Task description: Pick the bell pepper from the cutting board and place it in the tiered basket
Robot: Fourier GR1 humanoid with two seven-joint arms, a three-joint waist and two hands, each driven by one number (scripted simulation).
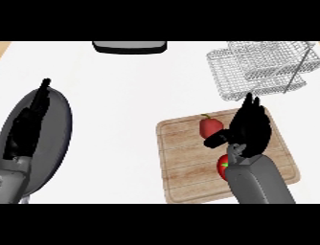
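Counter (pixel 142 91): white, one cutting board (pixel 191 162)
Red produce on board: two, tomato-like (pixel 210 126) and bell pepper (pixel 223 168)
Tiered basket (pixel 262 67): one, behind board
Right hand (pixel 251 127): over board, fingers straight, empty
Left hand (pixel 28 122): left of board, fingers straight, empty

White counter (pixel 134 95), wood trim at both far corners. Directly on it: wooden cutting board (pixel 191 162) at near right, wire tiered basket (pixel 262 69) at far right, grey oval pan (pixel 53 134) at left, dark grey tray (pixel 130 46) at far edge.
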